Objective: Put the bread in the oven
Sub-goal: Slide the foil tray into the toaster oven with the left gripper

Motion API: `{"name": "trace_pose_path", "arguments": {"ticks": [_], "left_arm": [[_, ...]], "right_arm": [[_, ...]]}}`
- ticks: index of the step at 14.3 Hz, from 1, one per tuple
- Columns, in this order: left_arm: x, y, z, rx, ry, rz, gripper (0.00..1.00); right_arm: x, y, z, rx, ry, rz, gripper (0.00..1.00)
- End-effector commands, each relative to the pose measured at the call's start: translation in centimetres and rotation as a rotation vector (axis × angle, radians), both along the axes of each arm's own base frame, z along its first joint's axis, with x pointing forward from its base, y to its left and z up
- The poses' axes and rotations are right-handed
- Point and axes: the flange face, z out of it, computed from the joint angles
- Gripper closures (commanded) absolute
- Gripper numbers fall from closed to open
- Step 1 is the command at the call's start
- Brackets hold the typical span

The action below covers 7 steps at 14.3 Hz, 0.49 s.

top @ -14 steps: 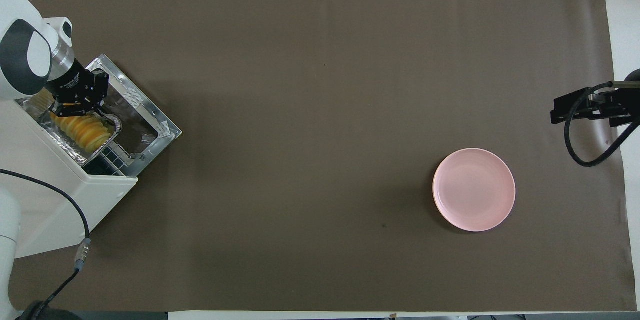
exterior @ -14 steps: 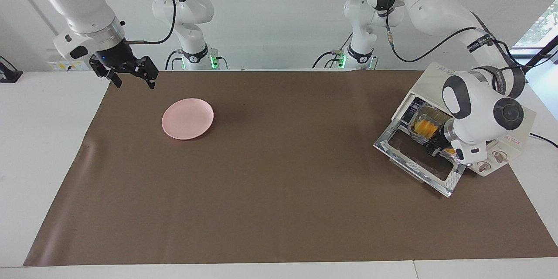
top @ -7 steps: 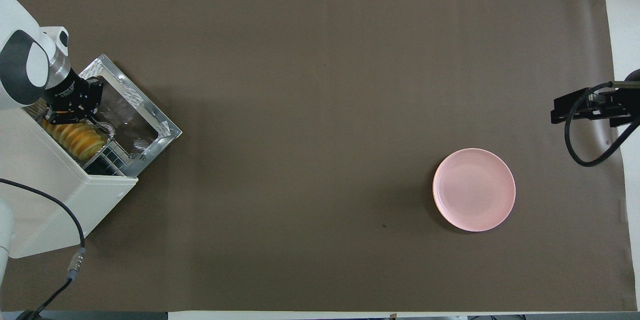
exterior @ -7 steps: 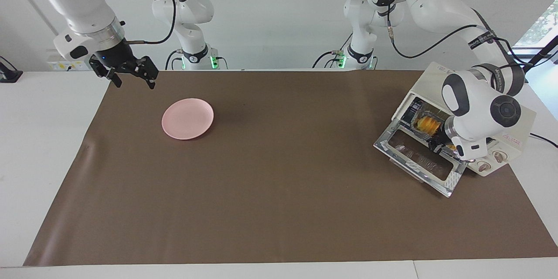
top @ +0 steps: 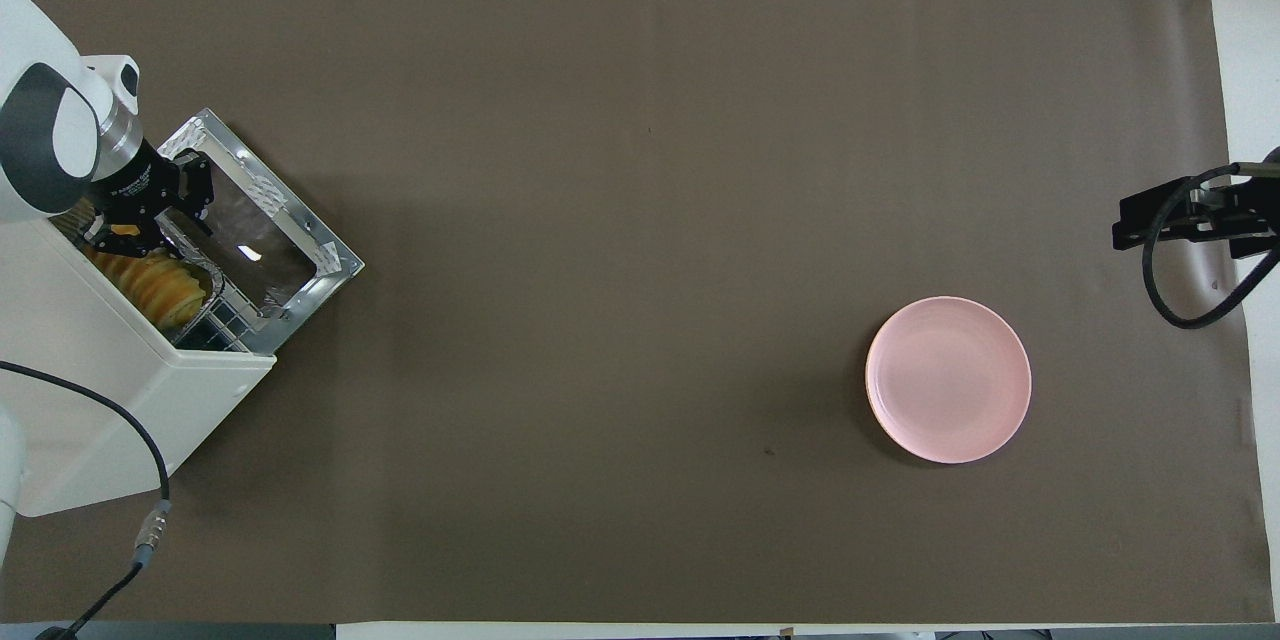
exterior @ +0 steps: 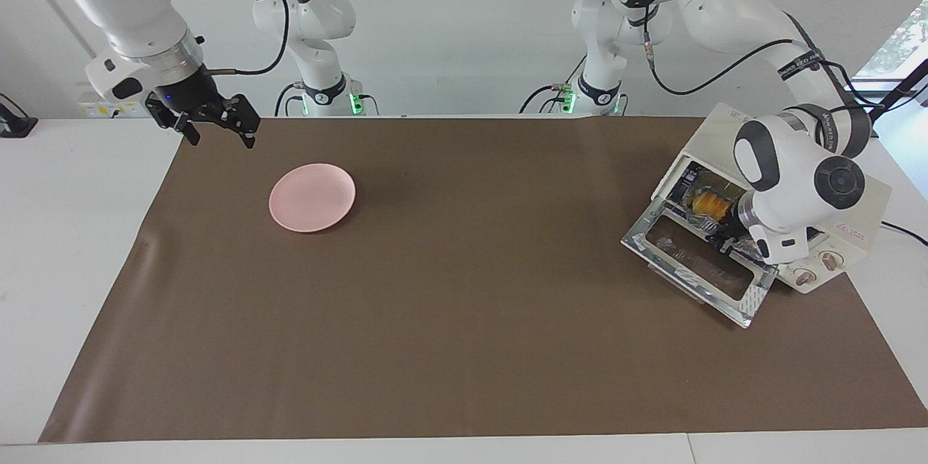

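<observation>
The cream-white oven (exterior: 859, 196) stands at the left arm's end of the table with its glass door (exterior: 692, 257) dropped open. The golden bread (exterior: 708, 204) lies in a crinkled foil tray (exterior: 745, 251) inside the oven's mouth. My left gripper (exterior: 727, 239) is over the open door at the mouth, opening at the tray's rim. In the overhead view the bread (top: 150, 282) shows under the oven's (top: 110, 400) top edge, with the left gripper (top: 135, 232) beside it. My right gripper (exterior: 222, 138) waits open and empty in the air over the mat's corner at the right arm's end.
A round pink plate (exterior: 312, 197) lies empty on the brown mat (exterior: 464, 319) toward the right arm's end; it also shows in the overhead view (top: 948, 379). The oven's cable (top: 150, 510) trails off the table at the left arm's end.
My left gripper has pushed the foil tray with the bread deeper into the oven. My right gripper has drifted slightly toward its own end.
</observation>
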Motion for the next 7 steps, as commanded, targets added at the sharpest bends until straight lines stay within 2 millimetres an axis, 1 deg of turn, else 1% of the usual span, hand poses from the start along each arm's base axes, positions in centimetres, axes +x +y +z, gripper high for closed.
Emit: {"name": "trace_pose_path", "arguments": {"ticks": [1, 3, 4, 6, 7], "left_arm": [[-0.6, -0.3, 0.5, 0.003, -0.017, -0.04, 0.0], [-0.3, -0.9, 0.9, 0.033, -0.019, -0.102, 0.0], [0.0, -1.7, 1.1, 0.041, -0.031, -0.125, 0.0], [0.5, -2.2, 1.5, 0.043, -0.049, -0.155, 0.0], [0.6, -2.8, 1.6, 0.034, -0.044, -0.2, 0.0]], "right_arm": [[-0.7, 0.0, 0.1, 0.018, 0.002, -0.012, 0.0], [-0.6, 0.0, 0.0, 0.018, 0.004, -0.01, 0.0], [-0.6, 0.0, 0.0, 0.018, 0.004, -0.01, 0.0], [-0.6, 0.0, 0.0, 0.018, 0.004, -0.01, 0.0], [-0.7, 0.1, 0.1, 0.018, 0.002, -0.009, 0.0]]}}
